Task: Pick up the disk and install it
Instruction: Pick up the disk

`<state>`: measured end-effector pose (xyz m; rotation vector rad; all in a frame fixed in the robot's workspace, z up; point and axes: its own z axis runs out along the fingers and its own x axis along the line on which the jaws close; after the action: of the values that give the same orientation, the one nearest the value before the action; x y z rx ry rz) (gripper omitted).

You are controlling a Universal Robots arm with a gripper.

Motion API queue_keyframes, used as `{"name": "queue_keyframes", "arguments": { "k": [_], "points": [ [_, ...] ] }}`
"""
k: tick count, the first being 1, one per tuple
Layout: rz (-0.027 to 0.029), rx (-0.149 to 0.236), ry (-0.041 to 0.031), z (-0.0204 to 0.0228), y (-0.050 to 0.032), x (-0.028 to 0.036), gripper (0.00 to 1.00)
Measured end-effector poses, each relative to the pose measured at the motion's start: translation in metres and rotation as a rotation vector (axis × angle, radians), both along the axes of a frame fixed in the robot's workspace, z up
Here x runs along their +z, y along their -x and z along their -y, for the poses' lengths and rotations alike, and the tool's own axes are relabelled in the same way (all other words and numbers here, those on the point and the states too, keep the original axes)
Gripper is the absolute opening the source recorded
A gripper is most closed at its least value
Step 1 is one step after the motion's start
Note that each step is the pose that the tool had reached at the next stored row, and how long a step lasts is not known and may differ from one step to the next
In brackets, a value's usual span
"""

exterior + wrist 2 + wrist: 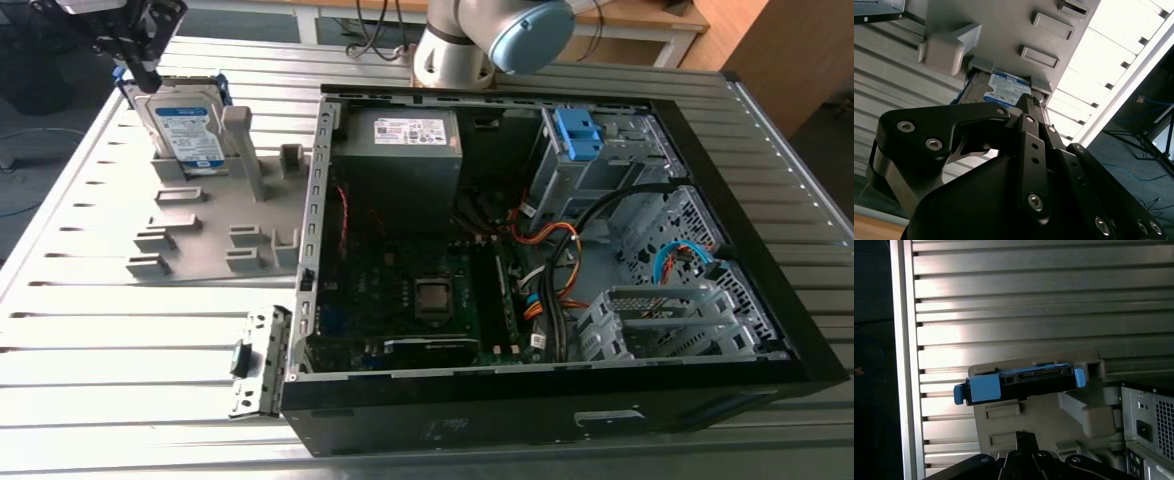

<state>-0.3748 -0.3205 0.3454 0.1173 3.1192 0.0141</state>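
Hand: the hand [136, 66] hangs at the upper edge of the disk, at the exterior view's far left. It is pressed together, but I cannot tell whether it touches the disk.
Disk: the disk [187, 125] stands on edge with its label facing out and its lower edge seated in a slot of the rack. The first wrist view shows it edge-on [1019, 382], sitting in that slot.
Why upright: standing on edge probably leaves the top edge free for a grip from above.
Rack: the grey plastic rack [200, 230] lies flat on the tabletop, just beside the case.
Tabletop: the ribbed metal tabletop [120, 350] carries both rack and case.
Case: the computer case [781, 260] lies on its side with the open side up, likely so its bays can be reached from above.
Grey box: a grey box [396, 165] with a white sticker sits inside the case, between the rack and the bay.
Blue bracket: the blue bracket [577, 130] is fixed on the metal bay, well apart from the disk.
Progress: judging by the seated disk, the work is at the pick-up and the install is not yet done.
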Motion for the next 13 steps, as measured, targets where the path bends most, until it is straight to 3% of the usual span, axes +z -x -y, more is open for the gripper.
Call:
{"name": "queue_keyframes", "arguments": {
  "k": [8,13],
  "points": [
    [0.0,0.01,0.0,0.0,-0.001,0.0,0.11],
    [-0.0001,0.084,0.0001,0.0,-0.001,0.0001,0.11]
  ]
}}
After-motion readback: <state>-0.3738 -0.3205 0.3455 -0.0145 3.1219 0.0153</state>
